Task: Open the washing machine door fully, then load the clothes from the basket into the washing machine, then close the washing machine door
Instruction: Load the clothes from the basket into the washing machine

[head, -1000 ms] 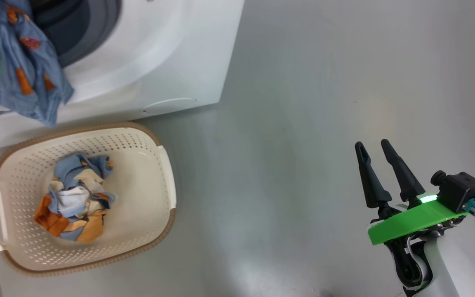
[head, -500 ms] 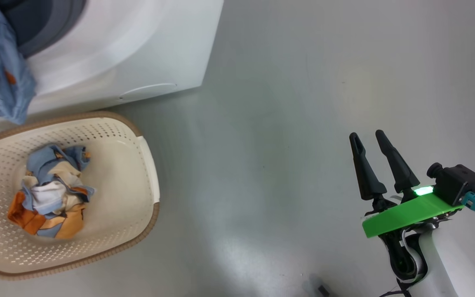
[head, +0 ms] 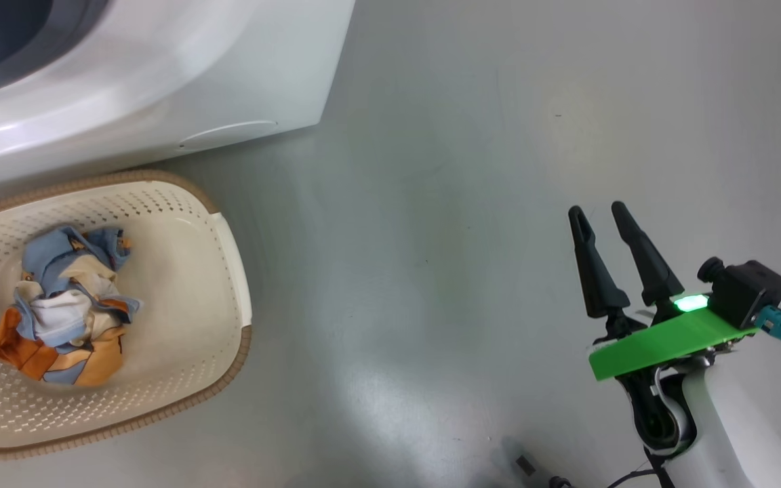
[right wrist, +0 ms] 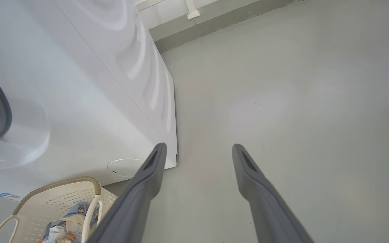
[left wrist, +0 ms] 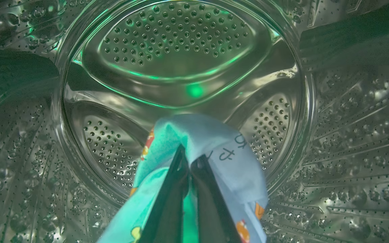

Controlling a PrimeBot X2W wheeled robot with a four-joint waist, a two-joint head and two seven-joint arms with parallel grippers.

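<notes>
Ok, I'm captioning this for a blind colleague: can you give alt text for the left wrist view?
The left gripper, shut on a light blue garment with orange prints, holds it inside the washing machine's perforated steel drum. Green light glints off the drum's back wall.

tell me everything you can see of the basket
The basket is a rounded-rectangular cream plastic tub with perforated walls, a brown woven-look rim and pale side handles. It sits upright on the grey floor just in front of the washing machine; whether they touch is unclear. A crumpled pile of clothes, blue, orange and white, lies in it.
</notes>
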